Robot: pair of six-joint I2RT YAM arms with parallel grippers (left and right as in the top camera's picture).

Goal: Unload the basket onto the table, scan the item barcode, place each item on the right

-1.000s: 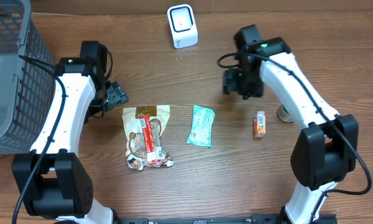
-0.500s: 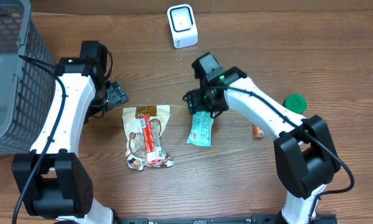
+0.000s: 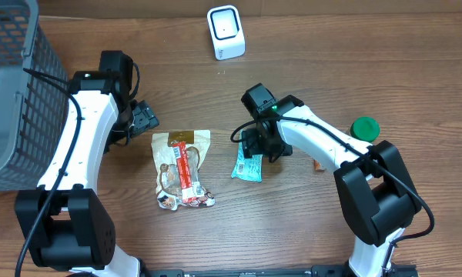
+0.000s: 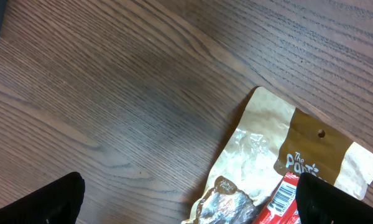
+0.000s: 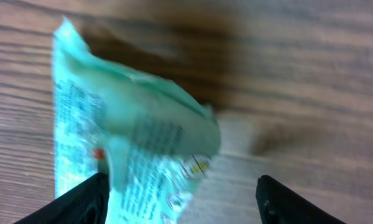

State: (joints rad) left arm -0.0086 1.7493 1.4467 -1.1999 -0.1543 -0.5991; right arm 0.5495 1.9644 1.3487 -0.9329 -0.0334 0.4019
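A teal packet [image 3: 248,168] lies flat at the table's middle. My right gripper [image 3: 260,145] hangs over its upper end, open. In the right wrist view the teal packet [image 5: 127,140] fills the left half between the two dark fingertips [image 5: 81,200], and my right gripper [image 5: 183,202] touches nothing. A white scanner [image 3: 225,32] stands at the back centre. My left gripper [image 3: 142,119] is open beside a brown and clear snack bag [image 3: 182,165]. In the left wrist view the snack bag [image 4: 280,168] shows a barcode on a red strip, and my left gripper [image 4: 189,205] is empty.
A grey wire basket [image 3: 8,92] fills the far left. A green cap [image 3: 363,128] sits to the right. A small orange item [image 3: 320,165] peeks out from under my right arm.
My right arm swung from the right side leftwards and came down over the teal packet. Its jaws opened a little wider. The left arm stayed still.
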